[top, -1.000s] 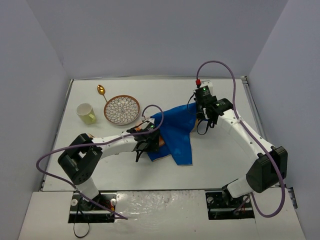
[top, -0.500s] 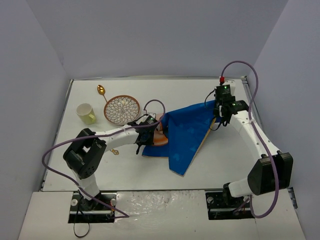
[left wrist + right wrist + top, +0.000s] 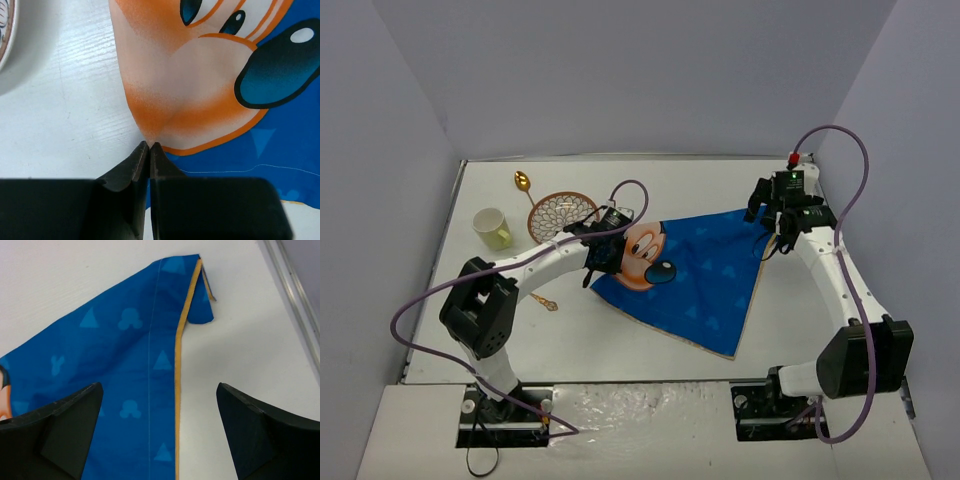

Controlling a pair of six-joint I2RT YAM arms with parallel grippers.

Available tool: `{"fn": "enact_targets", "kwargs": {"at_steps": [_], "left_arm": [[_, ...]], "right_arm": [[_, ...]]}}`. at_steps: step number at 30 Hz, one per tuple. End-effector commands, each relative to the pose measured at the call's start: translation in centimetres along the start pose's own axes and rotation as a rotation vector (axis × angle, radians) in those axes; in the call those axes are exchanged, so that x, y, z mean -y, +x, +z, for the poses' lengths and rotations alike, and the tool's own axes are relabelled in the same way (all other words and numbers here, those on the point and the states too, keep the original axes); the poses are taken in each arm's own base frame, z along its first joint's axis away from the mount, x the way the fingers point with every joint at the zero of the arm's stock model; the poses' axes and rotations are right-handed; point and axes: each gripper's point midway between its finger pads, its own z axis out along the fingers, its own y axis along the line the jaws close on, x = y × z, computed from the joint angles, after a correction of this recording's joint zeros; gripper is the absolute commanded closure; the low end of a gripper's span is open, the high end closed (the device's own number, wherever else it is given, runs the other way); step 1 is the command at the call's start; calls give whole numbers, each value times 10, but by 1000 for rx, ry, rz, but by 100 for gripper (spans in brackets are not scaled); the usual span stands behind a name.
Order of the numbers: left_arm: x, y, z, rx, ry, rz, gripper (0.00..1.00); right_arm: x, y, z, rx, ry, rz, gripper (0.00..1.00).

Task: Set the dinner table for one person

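Observation:
The blue cartoon-mouse placemat (image 3: pixel 695 280) lies spread across the white dinner table (image 3: pixel 720 185), mouse face toward the left. My left gripper (image 3: pixel 594 262) is shut on the placemat's left edge. In the left wrist view the jaws (image 3: pixel 148 145) meet on the orange-and-cream cloth (image 3: pixel 190 90). My right gripper (image 3: pixel 773 238) stands open well above the placemat's far right corner. In the right wrist view its fingers (image 3: pixel 70 422) straddle the yellow-trimmed edge (image 3: pixel 177 365), holding nothing. The corner tip (image 3: pixel 202 307) is folded over.
A patterned plate (image 3: pixel 560 215) sits just left of the placemat, its rim (image 3: pixel 4 35) showing in the left wrist view. A yellow cup (image 3: pixel 492 227) and a gold spoon (image 3: pixel 523 182) lie at the back left. A small gold utensil (image 3: pixel 545 301) lies under the left arm.
The bunched placemat has been pulled out flat. My right gripper swung right, then opened and let go of its corner. My left gripper shut on the left edge and drew toward the plate.

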Motion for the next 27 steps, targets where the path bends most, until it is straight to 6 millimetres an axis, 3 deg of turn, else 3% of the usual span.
{"fn": "enact_targets", "kwargs": {"at_steps": [1,3,4,5,9,12,20,23,27], "left_arm": [[3,-11,-10,16,38,-10,100],[2,-11,-9,12,41,-24,100],[1,-13,-7,15,39,-30,100],[0,-14,-7,15,38,-37,100],[6,-18,-7,16,73,-56,100],[7,-20,-6,20,79,-62,100],[-3,-22,0,14,76,-107,100],[-7,-21,7,1,72,-139,100],[-11,-24,16,-5,77,-187,100]], "right_arm": [[-32,33,-39,-21,-144,60,4],[-40,60,-41,-75,-153,101,3],[-39,88,-37,-127,-144,98,3],[-39,101,-36,-155,-135,151,3],[-24,162,-26,-276,-67,226,4],[-17,191,-20,-335,-38,243,5],[-29,226,11,-409,-43,281,15],[-36,229,30,-426,-37,271,16],[-44,216,54,-423,-52,273,17]]}}
